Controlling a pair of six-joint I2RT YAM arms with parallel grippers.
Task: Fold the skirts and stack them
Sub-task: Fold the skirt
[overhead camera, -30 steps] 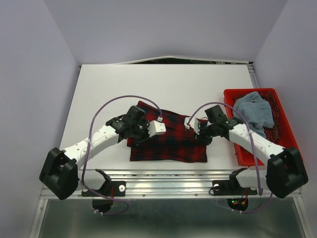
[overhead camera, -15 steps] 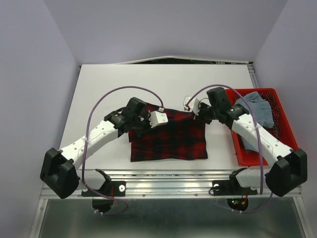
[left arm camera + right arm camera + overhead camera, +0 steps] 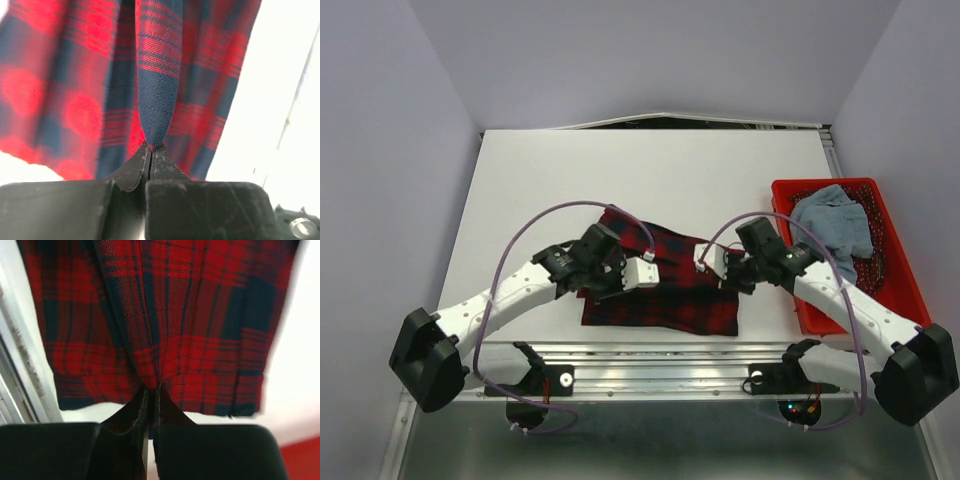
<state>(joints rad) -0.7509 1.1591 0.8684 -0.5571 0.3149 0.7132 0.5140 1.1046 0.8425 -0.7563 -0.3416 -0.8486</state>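
The white desk [image 3: 650, 170] carries the work, with its whole far half bare, which leaves room to spread and fold. The plaid skirt [image 3: 670, 295] lies in the near middle of it, between the two arms and just short of the near edge. It is not flat: part of it is gathered up off the desk where the arms hold it, while a far-left corner trails out on the desk behind the left arm. That fits a fold in progress, with the far part of the cloth lifted so it can be laid over the near part. The red basket [image 3: 825, 182] sits at the right edge of the desk, apart from the plaid skirt. It holds the blue-grey skirt [image 3: 832, 228] in a loose heap at its far end, probably parked there until the first skirt is folded and ready to be stacked on. The left claw [image 3: 151, 149] is pressed tight on a navy ridge of the plaid cloth, with no gap between its fingers. The right claw [image 3: 151, 390] grips a red-and-navy pleat the same way, its fingers closed to a thin slit. The two pinches sit side by side across the skirt's width, likely so the lifted edge stays level and the fold lands straight.
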